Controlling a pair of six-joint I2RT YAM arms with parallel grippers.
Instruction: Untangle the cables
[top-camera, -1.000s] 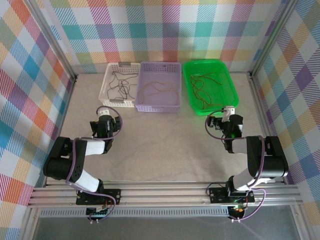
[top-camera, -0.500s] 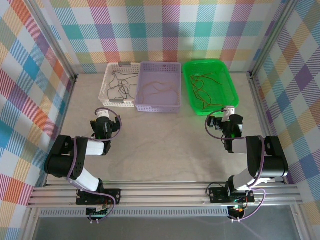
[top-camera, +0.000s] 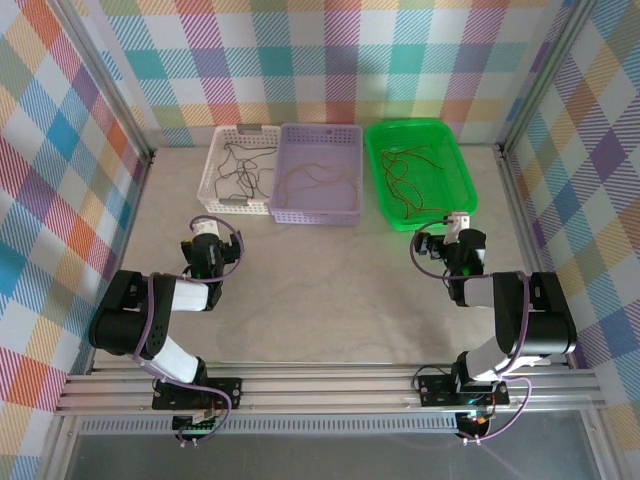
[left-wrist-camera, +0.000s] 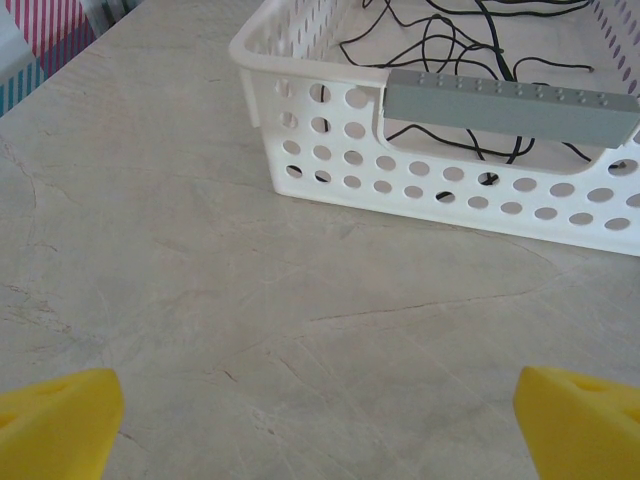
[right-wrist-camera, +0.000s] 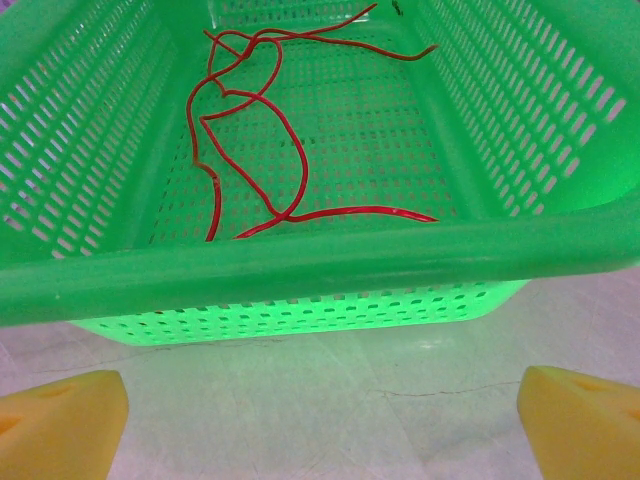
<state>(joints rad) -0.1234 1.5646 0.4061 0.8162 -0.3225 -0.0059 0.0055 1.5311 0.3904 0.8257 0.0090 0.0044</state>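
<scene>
Though looped, cables (right-wrist-camera: 303, 170) in baskets (right-wrist-camera: 300, 262)

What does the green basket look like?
The green basket looks like shiny plastic, rectangular, with a thick smooth rim and walls and floor full of little slots. It sits flat and upright on the pale table, at the far right of the row, beside the purple basket. Thin red cables lie looped on its floor. The right gripper is open just in front of it, not touching.
</scene>
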